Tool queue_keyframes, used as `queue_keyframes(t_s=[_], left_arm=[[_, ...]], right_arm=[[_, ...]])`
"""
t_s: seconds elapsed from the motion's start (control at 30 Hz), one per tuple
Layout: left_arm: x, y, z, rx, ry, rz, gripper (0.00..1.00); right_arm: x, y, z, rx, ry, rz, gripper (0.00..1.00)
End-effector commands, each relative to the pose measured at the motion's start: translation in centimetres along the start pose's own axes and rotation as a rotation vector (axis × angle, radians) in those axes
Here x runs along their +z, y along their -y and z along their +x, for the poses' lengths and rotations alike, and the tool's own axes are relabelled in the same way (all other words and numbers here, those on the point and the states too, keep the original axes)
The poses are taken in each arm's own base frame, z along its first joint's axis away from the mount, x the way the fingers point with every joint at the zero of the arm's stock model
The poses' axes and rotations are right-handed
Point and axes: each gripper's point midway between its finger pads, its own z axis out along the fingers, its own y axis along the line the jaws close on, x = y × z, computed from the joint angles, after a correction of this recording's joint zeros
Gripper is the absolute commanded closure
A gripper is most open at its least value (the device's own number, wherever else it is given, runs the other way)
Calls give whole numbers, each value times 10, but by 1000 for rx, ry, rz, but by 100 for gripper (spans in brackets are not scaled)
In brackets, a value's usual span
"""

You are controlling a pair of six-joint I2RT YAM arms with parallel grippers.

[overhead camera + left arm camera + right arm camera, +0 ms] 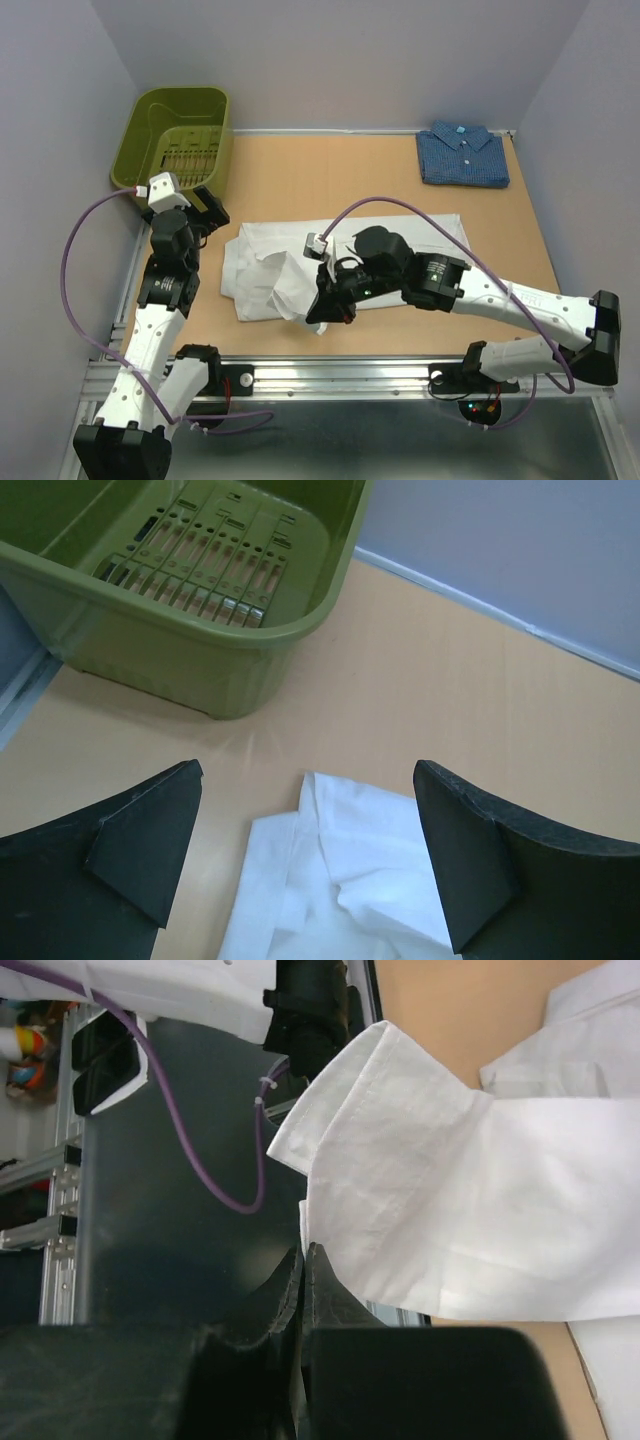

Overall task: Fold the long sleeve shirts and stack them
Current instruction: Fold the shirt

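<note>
Two shirts showing. White shirt (pixel 270 270) lying crumpled, partly folded, at centre of table (pixel 330 175). Blue shirt (pixel 462 155) sitting folded at far right corner, well apart.
One green basket (pixel 180 130) standing at far left corner.
Two grippers showing. Right gripper (pixel 322 308) reaching over white shirt's near edge, fingers pressing together, pinching edge of cuff (pixel 400 1170), holding it raised.
Left gripper (pixel 207 215) hovering just beside white shirt's left end, near green basket, fingers standing wide apart, gripping nothing.
Right arm (pixel 500 295) covering part of white shirt's middle.
</note>
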Motion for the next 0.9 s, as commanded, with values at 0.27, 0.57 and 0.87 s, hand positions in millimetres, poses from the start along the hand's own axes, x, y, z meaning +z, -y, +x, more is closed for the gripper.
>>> queue_keyframes(t_s=[0.27, 0.57, 0.87], left_arm=[[0, -3, -5, -5, 32, -9, 1], [1, 0, -3, -1, 22, 4, 1], [4, 4, 1, 4, 2, 22, 1]], right_arm=[[-85, 114, -76, 33, 361, 871, 99], [-181, 217, -26, 274, 429, 1356, 100], [-225, 263, 37, 363, 331, 1550, 99]])
